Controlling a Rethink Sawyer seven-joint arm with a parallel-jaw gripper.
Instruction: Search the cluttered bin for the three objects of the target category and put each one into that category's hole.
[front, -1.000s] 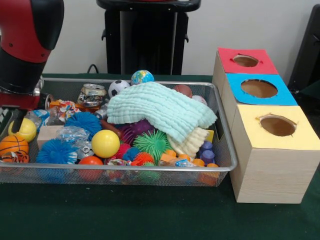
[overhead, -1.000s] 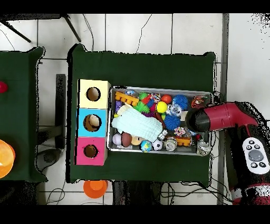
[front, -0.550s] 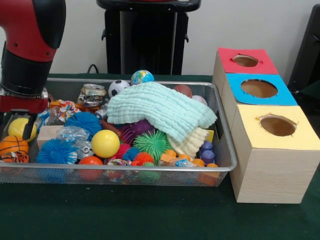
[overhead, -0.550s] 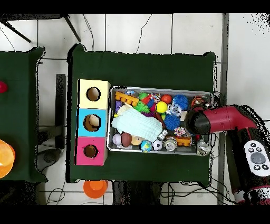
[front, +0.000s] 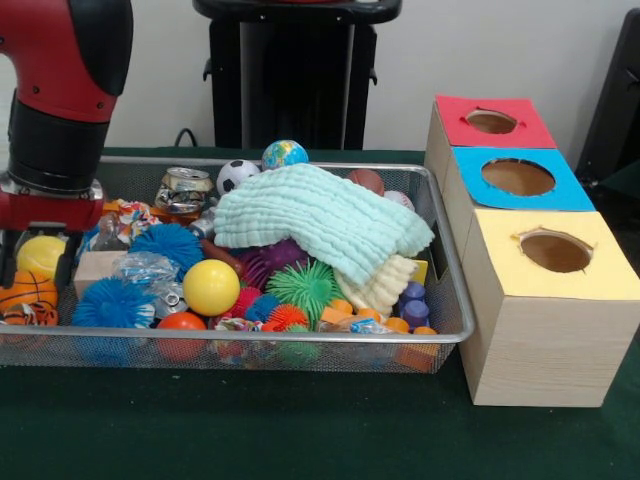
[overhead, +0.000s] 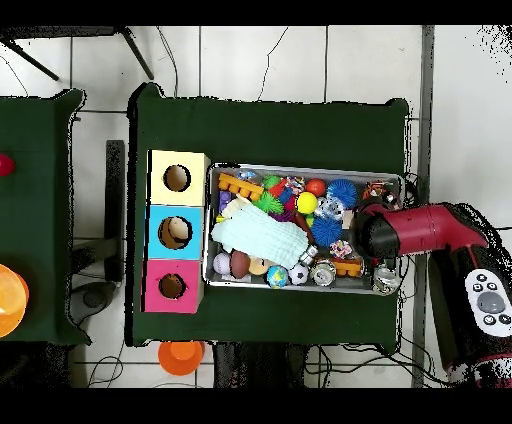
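Note:
My gripper (front: 38, 262) hangs low at the left end of the wire mesh bin (front: 300, 338). It is open, and a small yellow ball (front: 40, 253) sits between its fingers (front: 67, 268). Just below lies an orange basketball (front: 25, 294). Other balls in the bin are a larger yellow ball (front: 211, 287), a soccer ball (front: 236, 174) and a globe ball (front: 285, 154). From overhead the red arm (overhead: 415, 230) covers the bin's right end (overhead: 398, 200), hiding the gripper. Three boxes stand beside the bin, with holes in a yellow top (front: 555, 250), a blue top (front: 518, 177) and a red top (front: 491, 121).
A mint cloth (front: 320, 215) lies over the middle of the bin, on a cream cloth (front: 385, 285). Blue spiky balls (front: 165, 243), a crushed can (front: 186, 190) and a wooden block (front: 95, 268) crowd the gripper's side.
The arm has shifted slightly toward the bin's middle and come down, and the fingers now stand on either side of the small yellow ball.

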